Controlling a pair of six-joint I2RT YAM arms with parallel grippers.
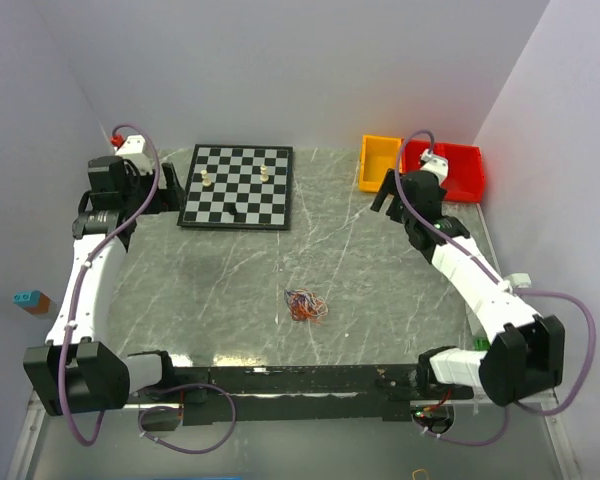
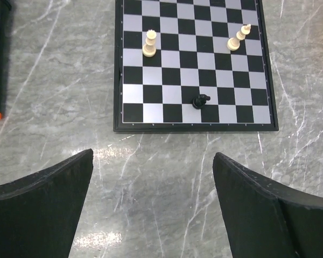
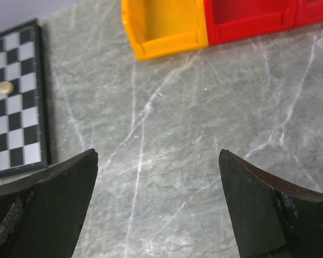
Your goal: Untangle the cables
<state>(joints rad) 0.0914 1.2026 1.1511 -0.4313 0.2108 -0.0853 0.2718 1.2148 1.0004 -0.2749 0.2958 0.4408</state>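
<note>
Cables (image 1: 305,304): one small knot of orange-red, white and dark wire on the table (image 1: 230,270), well short of the chessboard (image 1: 237,187) and nearer the arm bases.
Left hand (image 2: 153,207): jaws wide apart, holding nothing, just short of the chessboard's near edge.
Right hand (image 3: 159,207): equally wide, holding nothing, out beyond the chessboard's right side, by the yellow bin (image 3: 164,24).
Doing it well: I'd bring both hands back from the chessboard, pinch separate coloured loops and pull apart gently.
</note>
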